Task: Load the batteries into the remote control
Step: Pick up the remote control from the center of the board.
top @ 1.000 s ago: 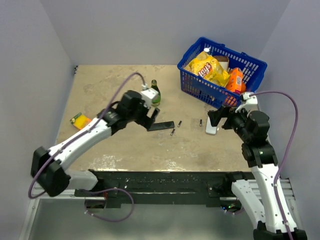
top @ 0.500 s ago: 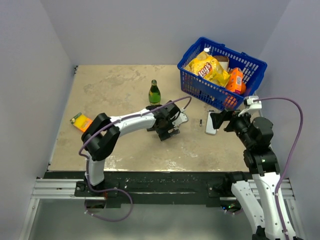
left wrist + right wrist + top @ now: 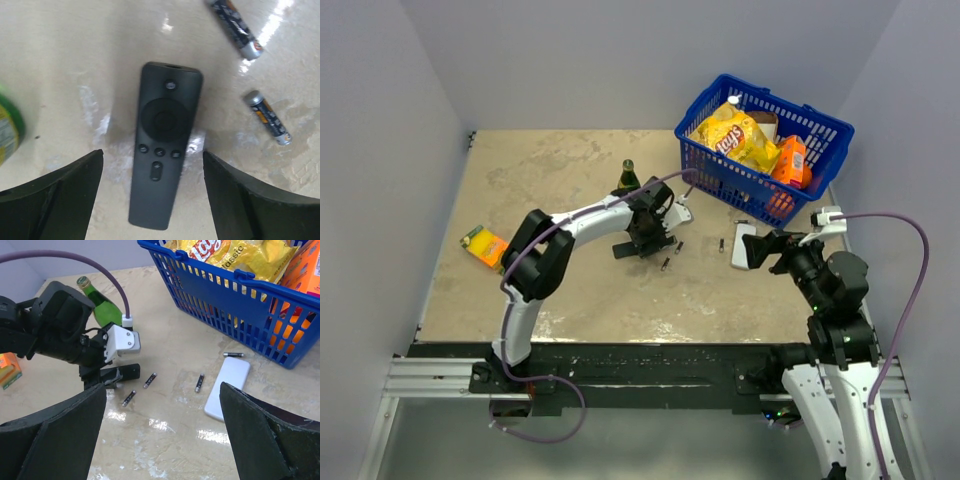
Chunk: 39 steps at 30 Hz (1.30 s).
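Observation:
The black remote control lies flat on the table with its buttons up. My left gripper is open and straddles its lower end, with table showing on both sides. In the top view the left gripper hangs over the remote control. Two batteries lie just to the right of it. The right wrist view shows several batteries loose on the table. My right gripper is open and empty, above the table to the right of them.
A flat white device lies beside another battery, in front of the blue basket of snack packs. A green bottle stands just behind the left gripper. A yellow-orange packet lies at the far left.
My left arm has folded in and brought its gripper down over the remote, its jaws a little narrower. The right gripper has barely moved and is still beside the white device.

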Available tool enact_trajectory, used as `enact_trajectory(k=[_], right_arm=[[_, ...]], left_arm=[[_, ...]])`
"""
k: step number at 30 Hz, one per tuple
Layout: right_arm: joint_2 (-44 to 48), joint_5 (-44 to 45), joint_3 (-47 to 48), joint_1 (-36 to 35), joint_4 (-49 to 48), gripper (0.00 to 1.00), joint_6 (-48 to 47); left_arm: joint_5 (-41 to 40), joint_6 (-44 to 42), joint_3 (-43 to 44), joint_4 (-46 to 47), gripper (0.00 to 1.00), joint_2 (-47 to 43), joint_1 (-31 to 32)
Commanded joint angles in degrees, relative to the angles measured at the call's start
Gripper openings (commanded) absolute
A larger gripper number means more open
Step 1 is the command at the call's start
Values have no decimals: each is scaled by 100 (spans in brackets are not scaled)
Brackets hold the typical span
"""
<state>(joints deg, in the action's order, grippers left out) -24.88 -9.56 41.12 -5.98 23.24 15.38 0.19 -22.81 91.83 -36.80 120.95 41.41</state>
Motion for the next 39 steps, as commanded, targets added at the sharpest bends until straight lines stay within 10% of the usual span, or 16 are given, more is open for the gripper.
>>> enact_trajectory(k=[1, 12, 20, 30, 39], right_arm=[[1, 191, 62, -9, -92, 98, -35], [19, 297, 97, -9, -39, 98, -43], [-87, -246, 106, -17, -214, 98, -61], [-210, -2248, -306, -17, -1541, 98, 229], [-815, -3965, -1018, -122, -4211, 98, 1151]], left_arm=[[578, -303, 247, -354, 84, 245, 60], [728, -286, 546, -741, 62, 693, 25], [1184, 56, 275, -549, 14, 106, 34], [1922, 1505, -1139, 1778, 14, -2923, -360], [3891, 4441, -3795, 5840, 20, -5220, -1477]])
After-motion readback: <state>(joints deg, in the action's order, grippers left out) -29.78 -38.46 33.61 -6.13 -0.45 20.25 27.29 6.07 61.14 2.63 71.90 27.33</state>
